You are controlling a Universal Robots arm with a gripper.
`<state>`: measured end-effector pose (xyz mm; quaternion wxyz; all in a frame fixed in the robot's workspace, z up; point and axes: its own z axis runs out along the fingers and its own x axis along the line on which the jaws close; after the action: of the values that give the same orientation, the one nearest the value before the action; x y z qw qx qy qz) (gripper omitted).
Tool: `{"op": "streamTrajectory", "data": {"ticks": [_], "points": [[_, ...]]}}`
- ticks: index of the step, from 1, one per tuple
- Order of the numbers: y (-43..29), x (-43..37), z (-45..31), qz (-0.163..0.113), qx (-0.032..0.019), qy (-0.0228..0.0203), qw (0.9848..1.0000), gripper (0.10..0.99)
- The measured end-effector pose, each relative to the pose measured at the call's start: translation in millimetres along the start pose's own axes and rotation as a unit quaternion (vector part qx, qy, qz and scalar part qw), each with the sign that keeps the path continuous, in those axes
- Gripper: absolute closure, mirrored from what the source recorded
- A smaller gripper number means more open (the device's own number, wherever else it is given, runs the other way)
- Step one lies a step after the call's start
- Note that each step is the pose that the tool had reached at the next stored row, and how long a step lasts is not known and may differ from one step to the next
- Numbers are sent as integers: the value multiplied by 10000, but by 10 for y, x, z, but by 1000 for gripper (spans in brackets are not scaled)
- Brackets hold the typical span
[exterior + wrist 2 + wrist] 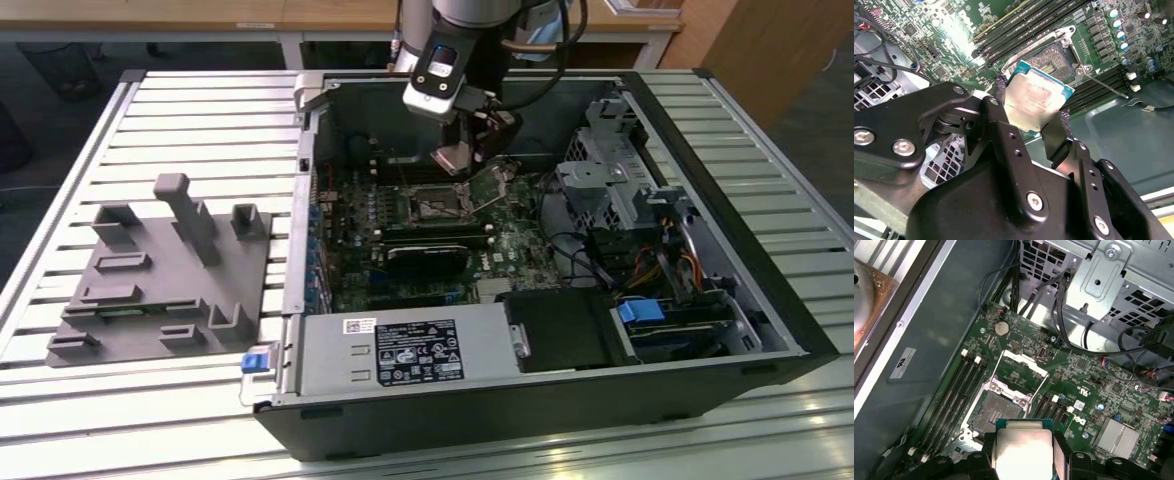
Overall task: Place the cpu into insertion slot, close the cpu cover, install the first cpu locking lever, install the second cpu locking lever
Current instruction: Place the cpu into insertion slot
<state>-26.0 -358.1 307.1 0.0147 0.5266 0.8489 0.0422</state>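
The black two-fingered gripper (1033,106) is clamped on the cpu (1038,99), a small flat square chip with a pale silvery top and a teal edge, pinched by opposite edges between the black fingers (1054,135). The chip hangs clear of the green motherboard (1089,390), not yet seated.

Just beyond it lies the insertion slot (996,415), a square black socket with a dark recessed centre and a silvery rim. In the first wrist view the chip covers the socket's near edge, and their sides run at an angle to each other; the slot sits below and slightly ahead of the grip.

The cpu cover (1024,361), a thin silvery metal frame with a cut-out window, stands swung open on the slot's far side. All of this sits inside the open black computer case (787,330)
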Motion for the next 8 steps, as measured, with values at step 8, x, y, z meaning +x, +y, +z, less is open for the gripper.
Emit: {"op": "streamTrajectory", "data": {"ticks": [8], "points": [[-3,-1,32,0,0,0,10000,549]]}}
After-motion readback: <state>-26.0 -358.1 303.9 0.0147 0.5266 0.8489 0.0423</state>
